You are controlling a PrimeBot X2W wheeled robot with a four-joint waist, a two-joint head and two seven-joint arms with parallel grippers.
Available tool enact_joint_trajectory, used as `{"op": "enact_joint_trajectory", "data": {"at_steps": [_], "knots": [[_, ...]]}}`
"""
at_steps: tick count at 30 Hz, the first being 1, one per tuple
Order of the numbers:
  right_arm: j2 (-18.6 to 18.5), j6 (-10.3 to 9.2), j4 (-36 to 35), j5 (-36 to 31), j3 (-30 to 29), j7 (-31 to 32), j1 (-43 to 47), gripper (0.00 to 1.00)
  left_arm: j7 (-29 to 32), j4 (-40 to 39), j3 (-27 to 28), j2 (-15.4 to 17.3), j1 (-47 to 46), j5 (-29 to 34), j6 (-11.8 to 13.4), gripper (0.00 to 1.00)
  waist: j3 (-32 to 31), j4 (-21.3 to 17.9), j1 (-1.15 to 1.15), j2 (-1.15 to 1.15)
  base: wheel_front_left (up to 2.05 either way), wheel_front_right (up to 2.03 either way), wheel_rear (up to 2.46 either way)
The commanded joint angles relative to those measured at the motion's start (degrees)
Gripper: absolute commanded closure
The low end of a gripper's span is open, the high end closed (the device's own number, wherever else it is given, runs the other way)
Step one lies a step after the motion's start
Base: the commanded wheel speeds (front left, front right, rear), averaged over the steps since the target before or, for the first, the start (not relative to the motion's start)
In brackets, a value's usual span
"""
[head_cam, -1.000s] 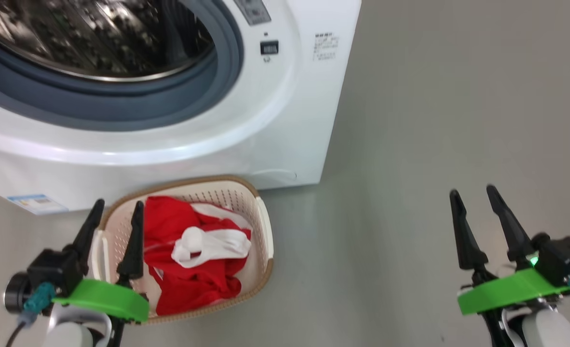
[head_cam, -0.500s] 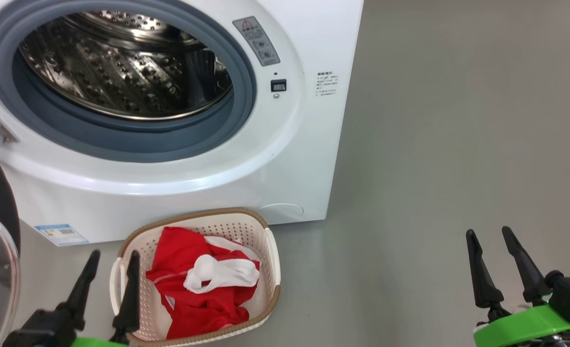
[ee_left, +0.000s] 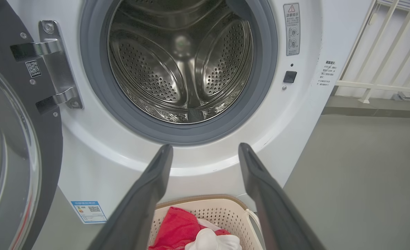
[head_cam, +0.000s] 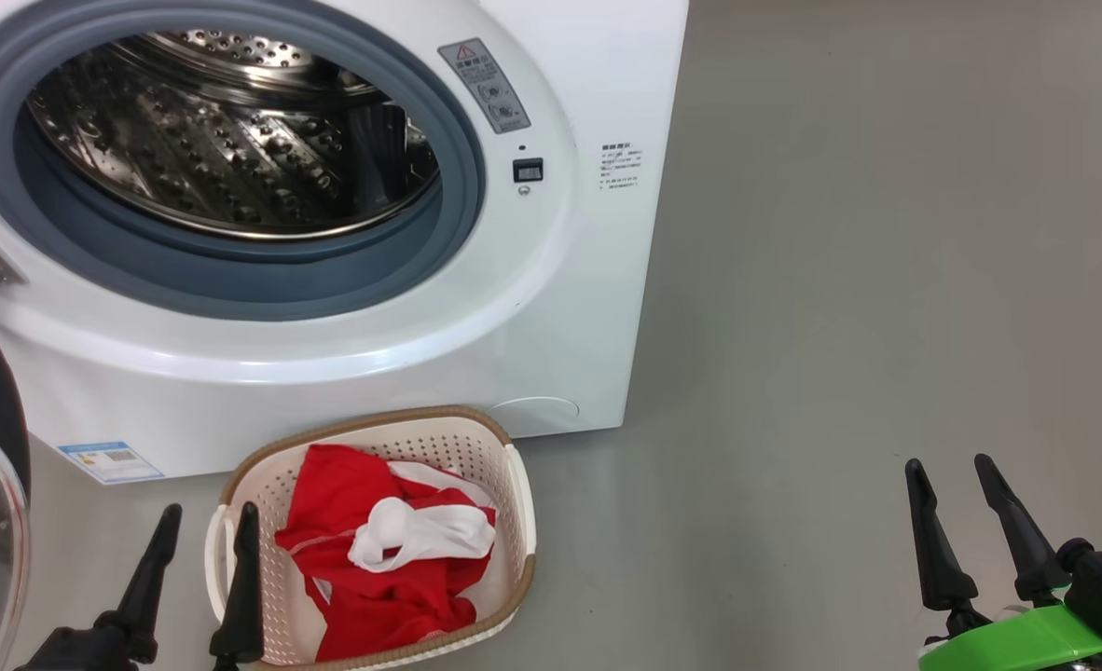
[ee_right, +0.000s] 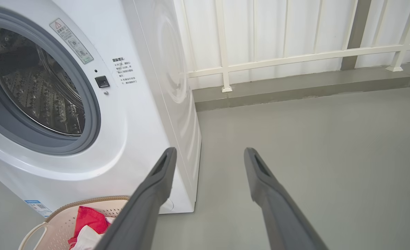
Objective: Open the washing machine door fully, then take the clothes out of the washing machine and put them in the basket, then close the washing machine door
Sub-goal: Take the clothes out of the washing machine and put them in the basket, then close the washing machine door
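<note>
The grey floor (head_cam: 840, 280) carries the washing machine (head_cam: 551, 317) and, just in front of it, the basket (head_cam: 439, 445).

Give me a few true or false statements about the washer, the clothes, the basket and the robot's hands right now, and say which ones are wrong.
1. The washing machine door stands open. True.
2. The drum holds the clothes. False: it looks empty; they lie in the basket.
3. The left hand and the right hand are both open and hold nothing. True.
4. The basket stands on top of the washing machine. False: it stands on the floor in front of it.
</note>
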Motion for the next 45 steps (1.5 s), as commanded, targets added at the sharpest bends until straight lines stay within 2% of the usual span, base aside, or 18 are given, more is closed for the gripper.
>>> {"op": "enact_joint_trajectory", "data": {"at_steps": [1, 17, 34, 45], "knots": [[-0.7, 0.43, -1.6, 0.0, 1.1, -0.4, -1.2, 0.0, -0.3, -1.7, 1.8, 0.8, -0.9, 0.7, 0.0, 0.0, 0.1, -0.1, 0.0, 0.0, 0.0, 0.0, 0.0], [-0.6, 0.43, -1.4, -0.1, 1.4, -0.4, -1.7, 0.0, -0.3, -1.5, 2.2, 0.9, -1.3, 0.7, 0.0, 0.0, 0.1, 0.0, 0.0, 0.0, -0.08, 0.08, 0.0], [-0.5, 0.43, -1.4, 0.1, 1.3, -0.4, -2.1, 0.0, -0.3, -2.0, 2.3, 0.9, -1.6, 0.7, 0.0, 0.0, 0.3, 0.4, 0.0, 0.0, -1.23, 1.22, 0.0], [-0.4, 0.43, -1.3, 0.0, 1.2, -0.4, -2.0, 0.0, -0.3, -2.1, 2.5, 0.6, -1.6, 0.7, 0.0, 0.0, 0.1, 0.6, 0.0, 0.0, -0.19, 0.19, 0.0]]}}
